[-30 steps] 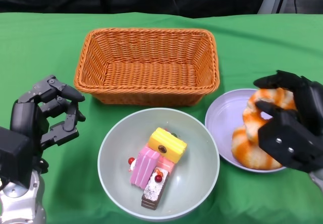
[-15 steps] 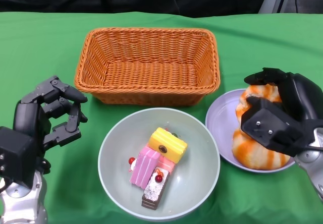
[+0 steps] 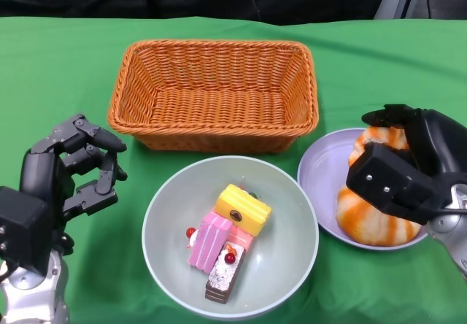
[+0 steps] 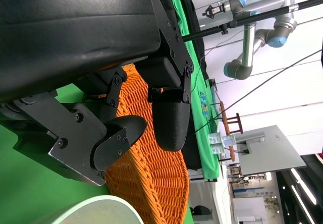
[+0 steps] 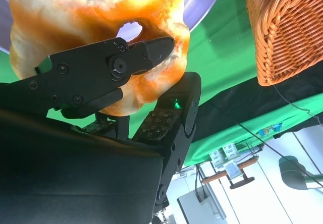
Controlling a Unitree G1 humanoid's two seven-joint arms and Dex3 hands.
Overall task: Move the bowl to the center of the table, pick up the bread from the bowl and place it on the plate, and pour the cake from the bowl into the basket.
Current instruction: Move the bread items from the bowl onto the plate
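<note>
The black fingers [image 5: 136, 57] of the right hand [image 3: 408, 174] are closed on the orange and white bread [image 3: 372, 218]; one fingertip reaches to the hole of the bread. The bread lies on the pale purple plate [image 3: 325, 171], at the right side of the table. The left hand [image 3: 62, 174] stands at the left, above the cloth. Its fingers [image 4: 169, 123] are curled in and hold nothing.

The pale green bowl [image 3: 164, 225] is near the middle of the table, at the near side, just beside the plate. In the bowl there are pieces of cake [image 3: 226, 240]: one yellow, one pink, and one dark with white top and red balls. The orange woven basket [image 3: 213, 94] is on the far side of the bowl, and it has nothing inside.

A green cloth [image 3: 73, 61] covers the whole table. Beyond its far edge the background is dark. In the left wrist view the room shows a grey robot arm [image 4: 252, 42] on a bar, some cables, and a light wall. In the right wrist view a small table or stand [image 5: 234, 168] is below the edge of the cloth.
</note>
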